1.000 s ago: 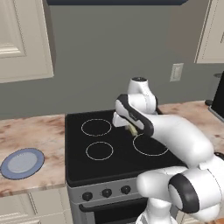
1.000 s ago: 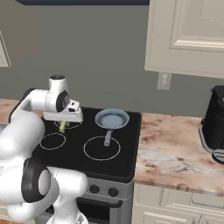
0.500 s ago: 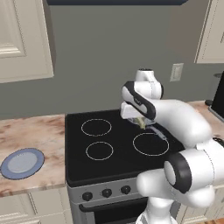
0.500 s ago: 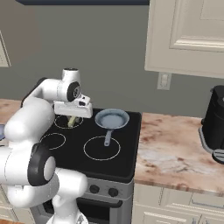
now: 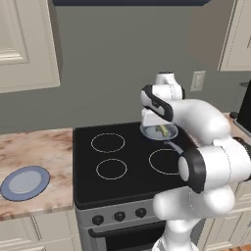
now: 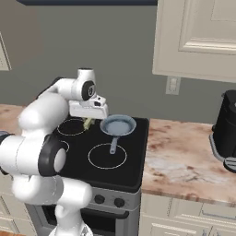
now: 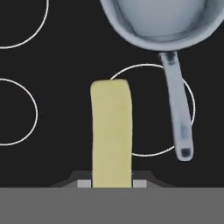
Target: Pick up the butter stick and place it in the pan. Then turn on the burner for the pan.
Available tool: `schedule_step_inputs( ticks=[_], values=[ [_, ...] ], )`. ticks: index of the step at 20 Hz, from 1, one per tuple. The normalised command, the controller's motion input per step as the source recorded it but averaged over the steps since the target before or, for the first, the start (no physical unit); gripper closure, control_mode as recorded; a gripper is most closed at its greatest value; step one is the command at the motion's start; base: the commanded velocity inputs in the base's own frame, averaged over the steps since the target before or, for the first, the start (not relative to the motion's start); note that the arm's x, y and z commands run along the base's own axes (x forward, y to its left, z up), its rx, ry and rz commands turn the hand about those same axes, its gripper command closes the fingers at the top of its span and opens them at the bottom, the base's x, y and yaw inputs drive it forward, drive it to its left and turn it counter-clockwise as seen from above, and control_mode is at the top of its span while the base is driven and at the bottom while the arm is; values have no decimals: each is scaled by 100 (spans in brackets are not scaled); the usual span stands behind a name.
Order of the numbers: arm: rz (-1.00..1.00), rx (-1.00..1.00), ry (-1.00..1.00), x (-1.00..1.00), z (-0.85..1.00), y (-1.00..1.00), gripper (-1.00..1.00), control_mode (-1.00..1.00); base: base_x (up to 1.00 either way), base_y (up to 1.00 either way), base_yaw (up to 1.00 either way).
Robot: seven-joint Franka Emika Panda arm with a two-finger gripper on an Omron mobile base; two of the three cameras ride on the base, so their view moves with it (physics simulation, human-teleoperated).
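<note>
1. Carrying the small pale yellow rectangular butter stick (image 7: 111, 133) over the flat black glass stovetop (image 5: 122, 181), the two-finger gripper (image 7: 111, 183) is clamped on the bar's near end, so the step in hand is the transfer to the pan, with the placing and the burner step both not yet done.
2. The butter stick, in the hand view, reaches straight out from between the fingertips and hangs over the dark glass, crossing the edge of a white burner ring (image 7: 153, 109); it looks smooth, even in colour and firm-edged, with slightly rounded corners.
3. The small round blue-grey frying pan (image 6: 118, 125) sits on the rear burner just beside the gripper (image 6: 87, 122) in the right base view, its thin straight grey handle (image 7: 177, 113) pointing toward the front of the stove.
4. The butter stick's far tip is near the pan rim but seems not yet over the bowl, judging by the hand view.
5. The next move likely calls for a short shift toward the pan's centre, a small descent, then a release, keeping clear of the handle.
</note>
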Motion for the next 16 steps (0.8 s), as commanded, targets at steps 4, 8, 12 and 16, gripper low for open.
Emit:
schedule_step_inputs(
  ticks=[4,8,12,16],
  values=[
    [0,0,0,56,0,-44,100,-100,0,0,0],
    [0,0,0,58,-2,-44,100,-100,0,0,0],
    [0,0,0,46,-10,-44,100,-100,0,0,0],
    [0,0,0,23,-26,-34,100,-100,0,0,0]
  ],
)
